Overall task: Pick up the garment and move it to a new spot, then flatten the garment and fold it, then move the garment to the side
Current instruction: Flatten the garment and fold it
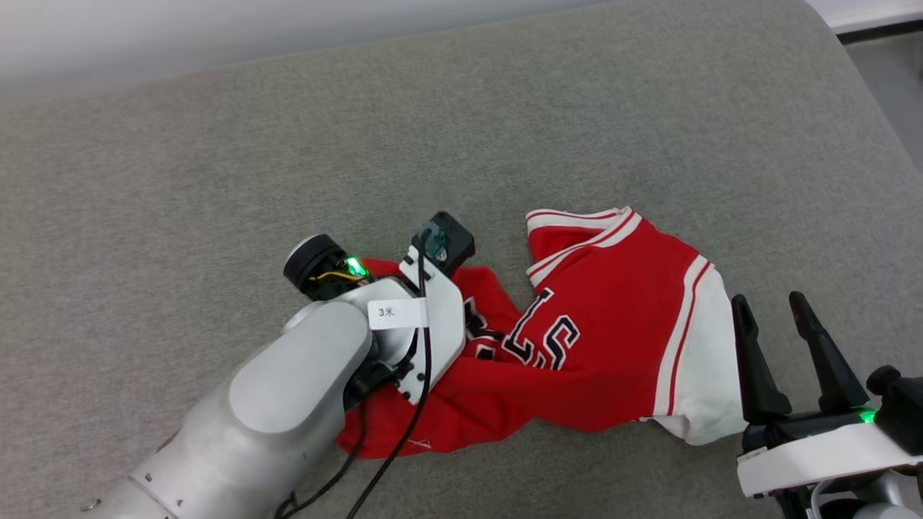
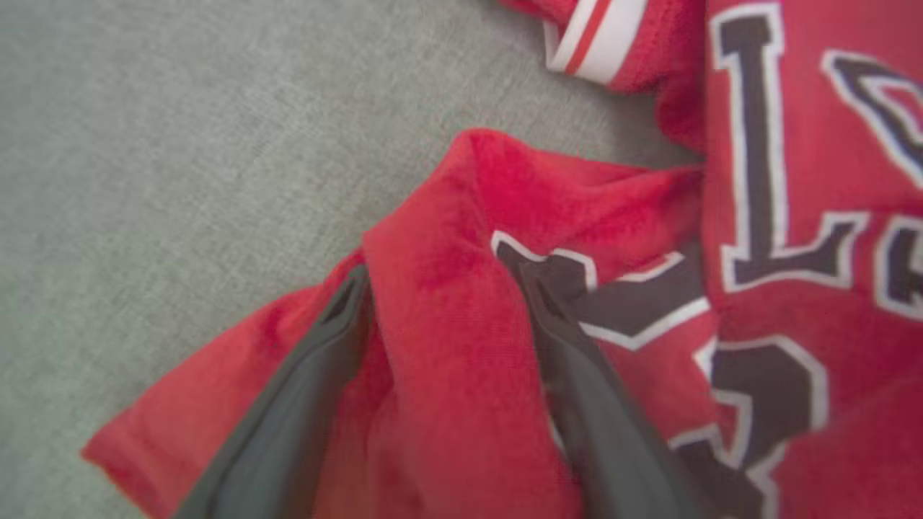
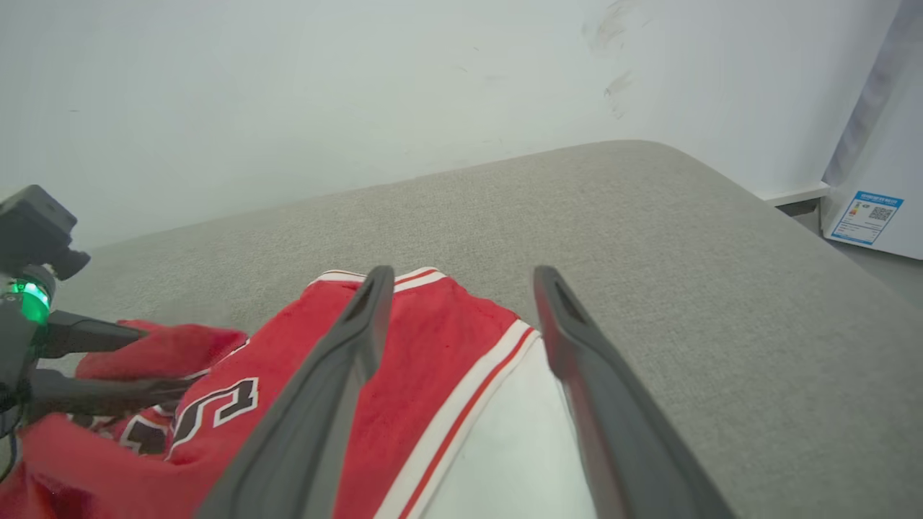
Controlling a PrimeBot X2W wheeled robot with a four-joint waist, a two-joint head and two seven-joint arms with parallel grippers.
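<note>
The garment (image 1: 613, 310) is a red jersey with white sleeves and black white-outlined lettering, lying crumpled on the grey cushion (image 1: 216, 180). My left arm's wrist (image 1: 425, 310) reaches down over its left part. In the left wrist view my left gripper (image 2: 443, 277) is open, its two fingers astride a raised red fold of the garment (image 2: 505, 187), which still rests on the cushion. My right gripper (image 1: 768, 299) is open at the garment's right end, beside the white sleeve (image 1: 703, 360). In the right wrist view my right gripper (image 3: 463, 272) hovers over the striped trim (image 3: 461, 411), holding nothing.
The cushion stretches wide to the left and far side, ending at a pale wall (image 3: 360, 86). Its rounded right edge drops to the floor (image 1: 894, 72). A white appliance with a blue label (image 3: 865, 216) stands beyond that edge.
</note>
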